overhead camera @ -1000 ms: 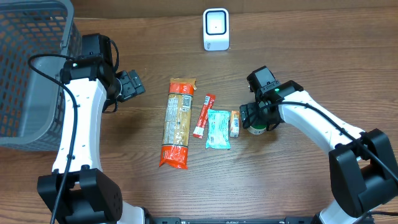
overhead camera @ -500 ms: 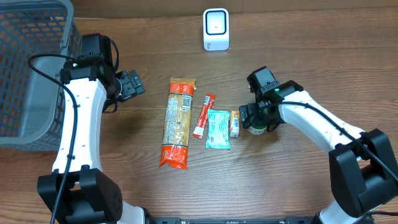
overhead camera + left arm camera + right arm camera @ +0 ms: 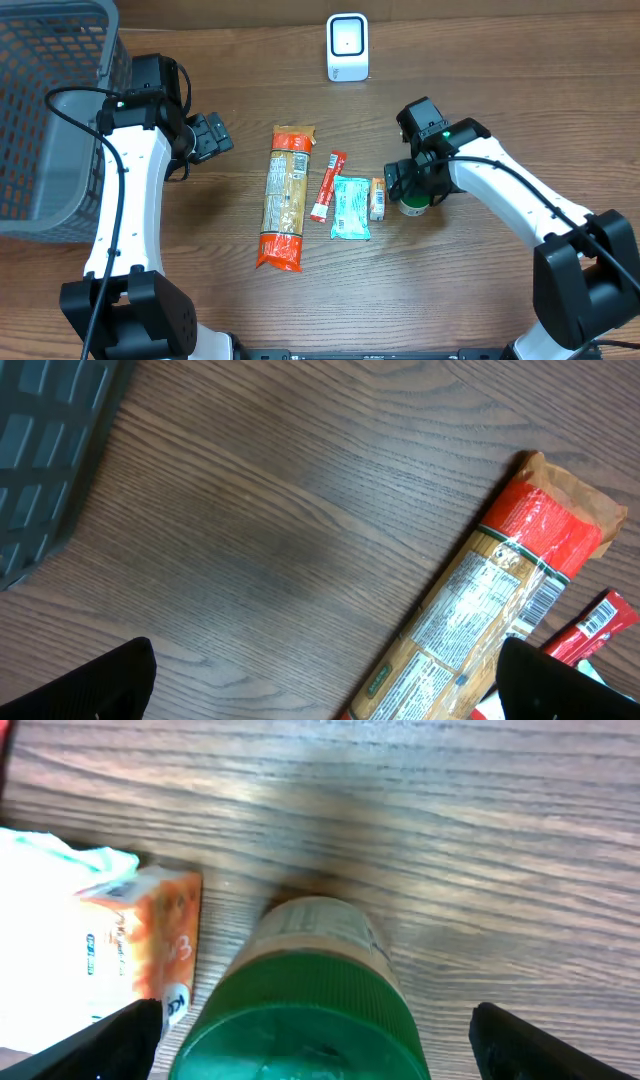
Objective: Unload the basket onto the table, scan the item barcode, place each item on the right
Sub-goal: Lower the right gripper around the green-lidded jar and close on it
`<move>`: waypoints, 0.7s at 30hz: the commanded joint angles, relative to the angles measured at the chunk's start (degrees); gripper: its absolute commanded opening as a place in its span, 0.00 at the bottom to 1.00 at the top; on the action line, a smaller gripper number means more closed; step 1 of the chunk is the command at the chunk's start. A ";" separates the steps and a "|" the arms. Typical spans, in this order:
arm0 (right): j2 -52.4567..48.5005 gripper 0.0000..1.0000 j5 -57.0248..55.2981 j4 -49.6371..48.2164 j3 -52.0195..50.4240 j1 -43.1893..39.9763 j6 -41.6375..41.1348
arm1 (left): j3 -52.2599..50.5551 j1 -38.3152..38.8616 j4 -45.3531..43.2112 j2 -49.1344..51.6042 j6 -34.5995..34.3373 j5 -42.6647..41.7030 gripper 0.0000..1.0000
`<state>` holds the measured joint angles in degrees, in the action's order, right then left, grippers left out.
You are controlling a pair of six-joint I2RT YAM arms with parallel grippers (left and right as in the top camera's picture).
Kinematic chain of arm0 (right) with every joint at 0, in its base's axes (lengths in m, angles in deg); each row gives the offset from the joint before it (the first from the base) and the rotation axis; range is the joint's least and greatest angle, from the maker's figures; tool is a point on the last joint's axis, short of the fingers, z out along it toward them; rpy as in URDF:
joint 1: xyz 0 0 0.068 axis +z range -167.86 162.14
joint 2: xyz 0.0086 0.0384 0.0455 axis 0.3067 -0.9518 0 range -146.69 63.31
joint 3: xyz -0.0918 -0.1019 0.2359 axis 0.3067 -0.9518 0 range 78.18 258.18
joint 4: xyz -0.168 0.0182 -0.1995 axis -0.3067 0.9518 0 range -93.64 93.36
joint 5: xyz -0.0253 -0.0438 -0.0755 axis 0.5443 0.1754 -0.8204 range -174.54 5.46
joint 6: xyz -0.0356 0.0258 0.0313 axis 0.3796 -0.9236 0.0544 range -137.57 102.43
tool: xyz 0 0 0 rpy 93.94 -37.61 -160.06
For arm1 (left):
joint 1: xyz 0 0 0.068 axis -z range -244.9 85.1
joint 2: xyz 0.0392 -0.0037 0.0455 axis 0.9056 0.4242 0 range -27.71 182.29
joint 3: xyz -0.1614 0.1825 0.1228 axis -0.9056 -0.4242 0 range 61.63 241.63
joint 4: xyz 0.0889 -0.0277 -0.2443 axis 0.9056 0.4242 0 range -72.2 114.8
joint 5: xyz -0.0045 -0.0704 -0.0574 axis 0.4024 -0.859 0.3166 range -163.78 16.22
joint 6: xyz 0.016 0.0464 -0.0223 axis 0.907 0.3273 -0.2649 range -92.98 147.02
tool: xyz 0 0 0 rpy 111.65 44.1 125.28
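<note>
Since the right gripper hangs wide-jawed over the green-lidded round jar, pickup seems the step; next, lower and close.

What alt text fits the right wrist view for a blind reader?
A green-capped jar stands on the wooden table, directly below the open right tool, whose fingers flank it. A small orange box lies beside it.

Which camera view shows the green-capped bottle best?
The right wrist view. The green-capped bottle fills the lower centre there, cap and label top clear, between the open right fingers. In the overhead view the right arm hides most of it. The left wrist view does not show it.
</note>
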<state>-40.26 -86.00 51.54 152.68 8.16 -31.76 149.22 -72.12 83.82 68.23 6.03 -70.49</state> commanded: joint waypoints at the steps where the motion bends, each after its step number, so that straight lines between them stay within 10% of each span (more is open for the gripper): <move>1: 0.70 1.00 0.24 -0.20 1.36 0.26 -1.22 | 0.92 0.11 -0.04 -0.83 0.66 0.52 1.00; 21: 0.68 0.83 -0.57 -1.40 -1.64 -0.07 -7.08 | 0.92 0.11 -0.04 -0.83 0.63 0.52 1.00</move>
<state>-40.26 -85.47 50.64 152.42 8.12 -37.07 149.22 -72.12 83.82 68.23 6.03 -70.49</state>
